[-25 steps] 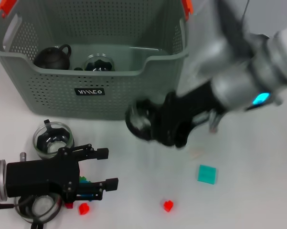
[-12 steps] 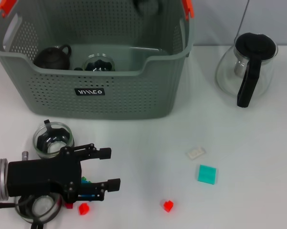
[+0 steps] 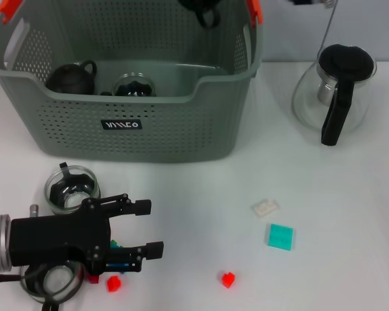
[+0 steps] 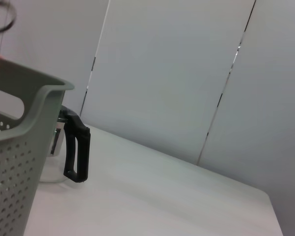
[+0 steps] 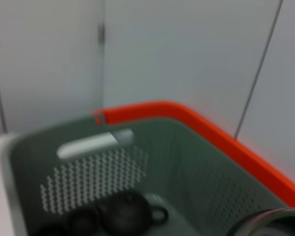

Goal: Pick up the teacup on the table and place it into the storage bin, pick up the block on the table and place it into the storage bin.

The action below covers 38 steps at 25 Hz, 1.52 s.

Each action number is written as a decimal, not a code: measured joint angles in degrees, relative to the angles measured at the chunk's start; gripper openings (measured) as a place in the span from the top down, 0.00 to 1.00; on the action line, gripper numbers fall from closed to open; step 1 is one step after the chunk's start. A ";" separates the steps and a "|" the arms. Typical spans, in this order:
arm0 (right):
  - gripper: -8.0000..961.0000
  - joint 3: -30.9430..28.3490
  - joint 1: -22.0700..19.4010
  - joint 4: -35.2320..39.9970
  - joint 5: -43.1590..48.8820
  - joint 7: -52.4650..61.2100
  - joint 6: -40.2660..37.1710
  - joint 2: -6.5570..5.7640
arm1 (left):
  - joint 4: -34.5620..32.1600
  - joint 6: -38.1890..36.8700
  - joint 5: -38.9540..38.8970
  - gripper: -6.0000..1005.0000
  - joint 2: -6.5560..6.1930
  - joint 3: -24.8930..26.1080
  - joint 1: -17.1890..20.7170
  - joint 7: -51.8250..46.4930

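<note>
We see left gripper (image 3: 137, 227): matte blk body w/ two blk fingers, silver cylindrical wrist, thin cable.

Right gripper (image 3: 204, 10): only a dark blurred bit shows at the head view's top edge, right of the storage bin (image 3: 129, 126); fingers not readable. Bin's far wall and left rim run out of frame.

Right wrist view is soft throughout. A rounded rim (image 5: 267, 222) is cut by the lower corner; unclear what it is.

Left gripper (image 3: 133, 228): arm cut at the left edge. It covers part of a glass cup (image 3: 52, 282) and small coloured blocks (image 3: 113, 249).

White piece (image 3: 265, 207) too small to identify.
</note>
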State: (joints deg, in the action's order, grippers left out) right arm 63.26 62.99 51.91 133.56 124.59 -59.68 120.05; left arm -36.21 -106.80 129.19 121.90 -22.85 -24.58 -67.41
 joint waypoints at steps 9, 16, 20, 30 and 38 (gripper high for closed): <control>0.93 11.80 3.59 -14.46 1.20 -1.20 17.91 0.50 | 0.00 0.48 -0.72 0.17 0.00 0.00 -0.26 0.00; 0.93 16.27 5.23 -20.64 0.98 -1.35 25.07 0.83 | 0.09 0.59 -1.24 0.17 0.00 -0.02 -0.61 0.00; 0.93 19.45 5.24 -22.10 -0.68 -1.37 27.49 0.89 | 0.09 0.72 -1.31 0.17 0.00 0.00 -0.65 0.00; 0.93 21.56 5.25 -23.42 -1.73 -1.37 27.82 0.89 | 0.09 0.87 -1.32 0.17 -0.09 0.00 -0.65 0.04; 0.93 21.61 4.81 -23.62 -1.73 -1.34 27.50 0.89 | 0.09 1.08 -1.31 0.17 -0.09 0.00 -0.65 0.42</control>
State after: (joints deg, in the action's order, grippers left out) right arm 84.88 67.80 28.29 131.83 123.25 -32.18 120.94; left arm -36.12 -105.72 127.88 121.81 -22.85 -25.22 -66.99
